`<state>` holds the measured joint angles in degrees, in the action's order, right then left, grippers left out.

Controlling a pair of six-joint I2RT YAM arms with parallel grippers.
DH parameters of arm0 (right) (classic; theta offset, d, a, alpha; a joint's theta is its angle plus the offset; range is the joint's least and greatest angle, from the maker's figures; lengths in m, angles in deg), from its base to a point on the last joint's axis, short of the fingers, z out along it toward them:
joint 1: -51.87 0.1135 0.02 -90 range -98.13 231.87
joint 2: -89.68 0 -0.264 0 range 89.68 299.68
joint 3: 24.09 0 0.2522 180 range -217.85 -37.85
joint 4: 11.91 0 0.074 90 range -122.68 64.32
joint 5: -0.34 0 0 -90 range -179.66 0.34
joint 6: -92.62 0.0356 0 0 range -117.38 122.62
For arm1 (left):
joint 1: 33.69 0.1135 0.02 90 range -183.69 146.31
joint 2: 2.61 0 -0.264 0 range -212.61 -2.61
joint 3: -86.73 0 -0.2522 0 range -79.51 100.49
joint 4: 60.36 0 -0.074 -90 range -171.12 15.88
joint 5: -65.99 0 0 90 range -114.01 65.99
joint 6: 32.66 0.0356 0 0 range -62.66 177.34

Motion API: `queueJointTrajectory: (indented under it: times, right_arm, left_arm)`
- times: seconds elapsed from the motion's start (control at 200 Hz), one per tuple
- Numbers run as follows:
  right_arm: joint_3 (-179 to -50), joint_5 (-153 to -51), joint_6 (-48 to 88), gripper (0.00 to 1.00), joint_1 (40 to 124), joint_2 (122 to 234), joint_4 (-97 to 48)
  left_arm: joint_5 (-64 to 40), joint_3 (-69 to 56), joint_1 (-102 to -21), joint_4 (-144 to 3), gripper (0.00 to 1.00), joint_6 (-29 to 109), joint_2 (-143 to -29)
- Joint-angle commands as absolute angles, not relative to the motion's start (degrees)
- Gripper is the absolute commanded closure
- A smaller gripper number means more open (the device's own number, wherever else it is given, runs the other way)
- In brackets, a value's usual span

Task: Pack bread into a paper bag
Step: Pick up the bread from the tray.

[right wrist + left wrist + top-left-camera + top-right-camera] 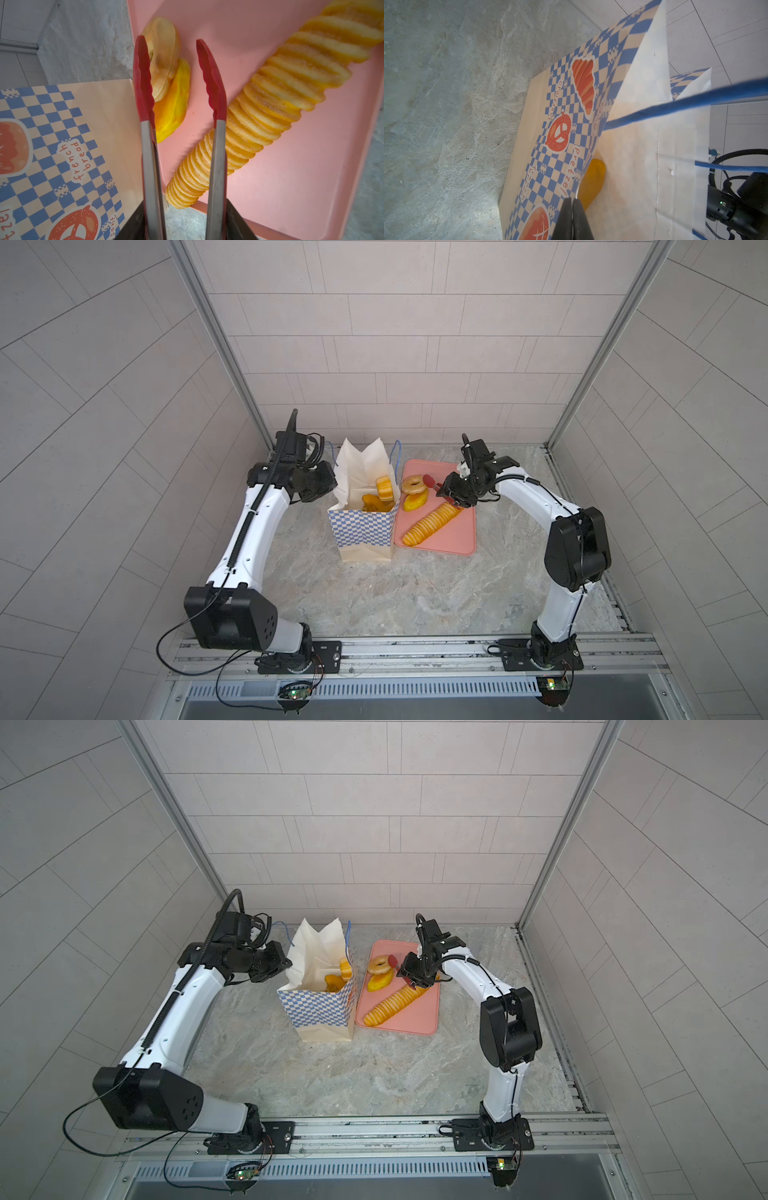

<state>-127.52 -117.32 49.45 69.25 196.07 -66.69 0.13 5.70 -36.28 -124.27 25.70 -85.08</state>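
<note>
The front of the tabletop [374,597] lies bare between the two arms, wide enough for either to pass. The paper bag [365,526] stands just beside the tray [457,539], with hardly a gap between them. The bag's mouth gapes upward, its left wall pinched by the left end effector [572,202], and bread [384,488] is piled inside. Over the tray, the tongs [214,87] gripped by the right end effector [185,223] stand open, with parts of the doughnut [164,52] and the yellow bread showing between the tips.

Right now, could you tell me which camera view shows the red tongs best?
The right wrist view: the red tongs fill it, both tips apart and empty above the pink tray, held by the right gripper. Both top views show only a red tip. The left wrist view misses them.
</note>
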Motion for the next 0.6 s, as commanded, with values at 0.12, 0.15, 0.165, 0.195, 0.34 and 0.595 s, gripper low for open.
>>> queueJointTrajectory:
  times: [0.12, 0.15, 0.165, 0.195, 0.34, 0.595]
  right_arm:
    - [-130.0, -118.5, 50.8, 0.47, 70.2, 198.3, -64.9]
    - [-130.0, -118.6, 50.8, 0.47, 70.2, 198.6, -64.9]
    - [-130.0, -118.5, 50.9, 0.47, 70.3, 198.6, -64.8]
    - [-130.1, -118.5, 50.9, 0.47, 70.3, 198.9, -64.6]
    - [-130.9, -118.6, 51.1, 0.48, 70.4, 200.1, -64.3]
    - [-133.5, -118.3, 50.9, 0.53, 70.2, 202.7, -64.3]
  left_arm:
    - [-0.1, 5.0, -36.0, -126.3, 1.0, 26.0, -84.6]
    - [-0.2, 5.0, -36.0, -126.3, 1.0, 26.1, -84.6]
    - [-0.2, 5.0, -36.0, -126.3, 1.0, 26.1, -84.6]
    - [-0.2, 4.9, -36.1, -126.4, 1.0, 26.1, -84.7]
    - [-0.2, 4.7, -36.0, -126.3, 1.0, 26.1, -84.7]
    - [-0.1, 4.7, -36.0, -126.7, 1.0, 26.1, -84.7]
